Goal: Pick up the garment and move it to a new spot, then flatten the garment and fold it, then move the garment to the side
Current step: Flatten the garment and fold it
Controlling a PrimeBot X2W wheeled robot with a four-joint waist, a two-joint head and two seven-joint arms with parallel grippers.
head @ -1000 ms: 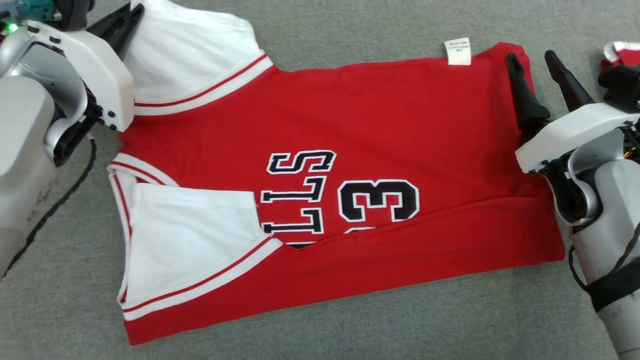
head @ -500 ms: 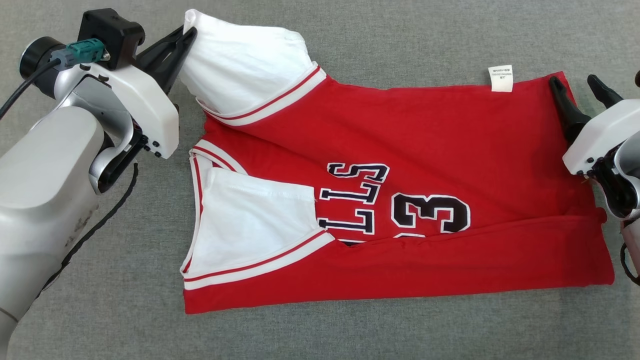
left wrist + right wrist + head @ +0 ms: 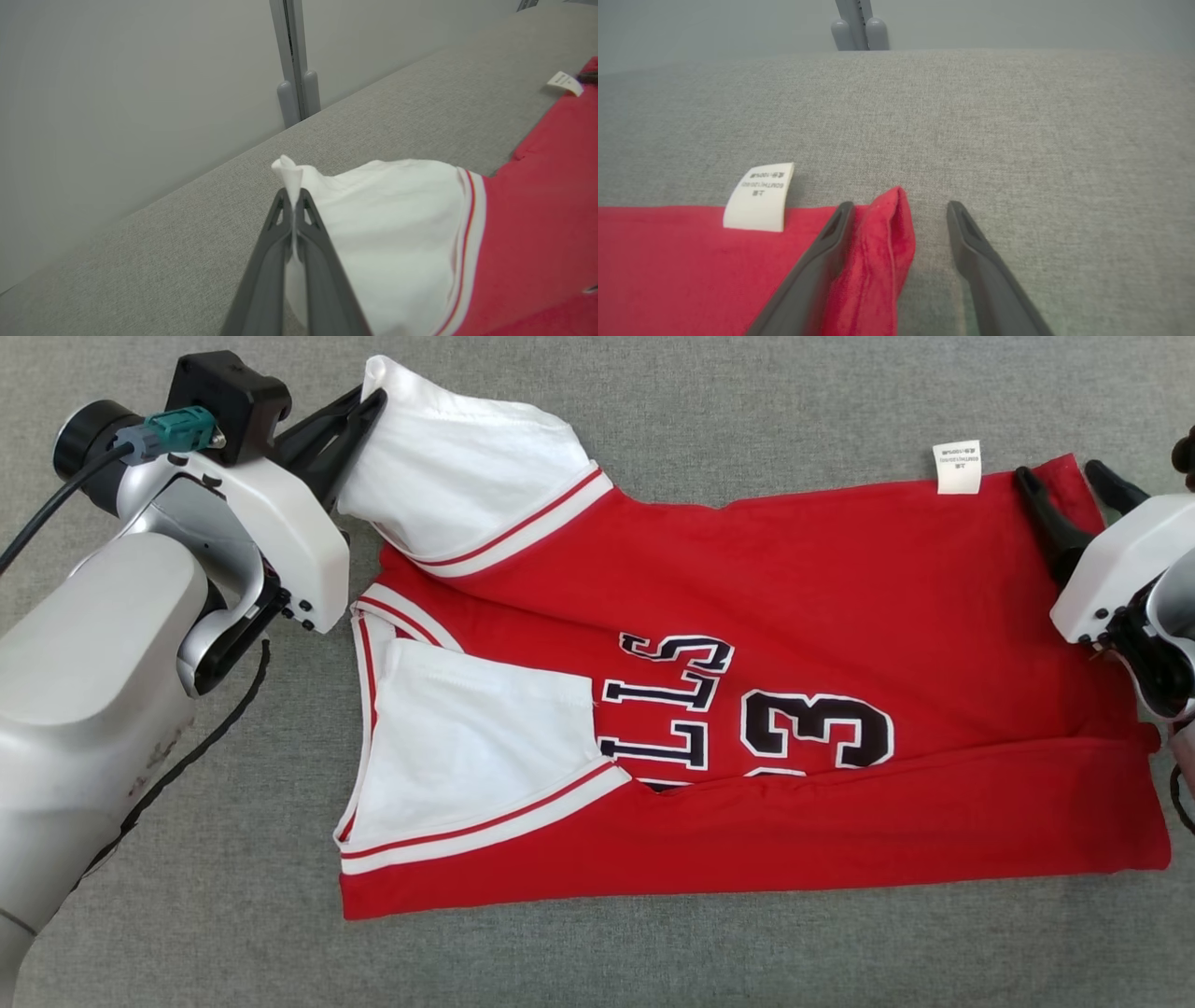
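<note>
Garment (image 3: 822,579) lies on the grey table (image 3: 653,961), its near edge folded over. Left jaws, closed, pinch the far white sleeve (image 3: 467,457), raised presumably for folding inward. Right jaws, open, straddle the hem corner (image 3: 885,233), ready to grip.

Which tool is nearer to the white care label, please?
Right: the right tool straddles the hem corner beside the label; the left tool pinches the far white sleeve.
</note>
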